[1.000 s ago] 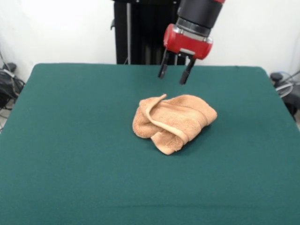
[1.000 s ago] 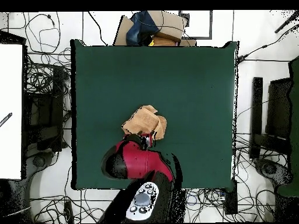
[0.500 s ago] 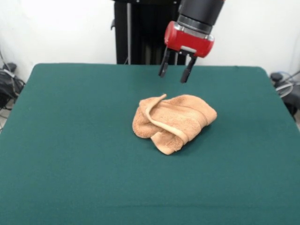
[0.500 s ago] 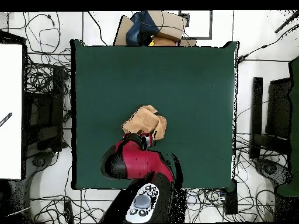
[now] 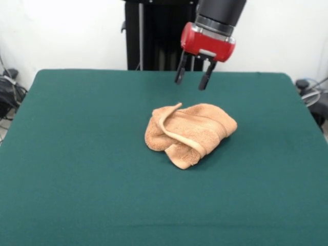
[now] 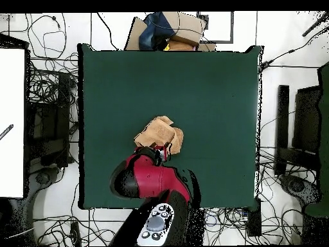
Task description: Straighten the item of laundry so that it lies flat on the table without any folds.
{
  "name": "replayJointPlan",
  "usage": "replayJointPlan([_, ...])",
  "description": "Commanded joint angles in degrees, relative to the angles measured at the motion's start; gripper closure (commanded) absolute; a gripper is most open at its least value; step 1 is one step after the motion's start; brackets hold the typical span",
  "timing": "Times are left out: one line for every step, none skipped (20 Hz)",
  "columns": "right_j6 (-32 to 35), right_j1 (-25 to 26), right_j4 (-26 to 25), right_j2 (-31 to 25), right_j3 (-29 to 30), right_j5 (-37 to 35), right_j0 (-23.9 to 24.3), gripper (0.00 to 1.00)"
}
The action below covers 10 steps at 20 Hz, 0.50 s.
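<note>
Tangled black cables (image 6: 48, 83) covered the white floor (image 6: 283, 38) around the bench; a cardboard box (image 6: 180, 27) sat beyond its far edge.

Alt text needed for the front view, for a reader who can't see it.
A crumpled peach-orange terry towel lies folded over itself near the middle of a dark green cloth-covered table. The red and black robot arm's gripper hangs open above and behind the towel, apart from it.

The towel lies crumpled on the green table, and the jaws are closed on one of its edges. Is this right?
Not quite. In the front view the gripper hangs open above the table, behind the towel, touching nothing. The towel is indeed crumpled.
</note>
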<state>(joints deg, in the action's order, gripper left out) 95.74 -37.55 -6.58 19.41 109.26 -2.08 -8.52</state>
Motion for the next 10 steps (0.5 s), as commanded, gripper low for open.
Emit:
replayJointPlan([6.99, 0.30, -3.06, -2.13, 1.58, 2.27, 0.00, 0.00])
replayJointPlan([7.14, 0.65, -3.10, -1.92, 1.48, 2.60, -0.16, 0.00])
replayJointPlan([7.26, 0.98, -3.24, -1.97, 1.41, 2.95, -0.06, 0.00])
replayJointPlan([7.37, 1.32, -3.37, -1.93, 1.29, 3.44, -0.01, 0.00])
replayJointPlan([7.41, 1.62, -3.47, -1.71, 1.13, 3.75, -0.04, 0.00])
replayJointPlan([7.44, 1.92, -3.58, -1.50, 0.97, 4.06, -0.08, 0.00])
replayJointPlan([7.49, 2.10, -3.67, -1.40, 0.83, 4.41, -0.02, 0.00])
replayJointPlan([7.34, 1.96, -3.76, -1.51, 0.59, 4.08, 0.16, 0.00])
replayJointPlan([7.32, 2.06, -3.84, -1.48, 0.48, 4.32, 0.25, 0.00])
replayJointPlan([7.32, 2.29, -3.91, -1.50, 0.43, 4.59, 0.31, 0.00])
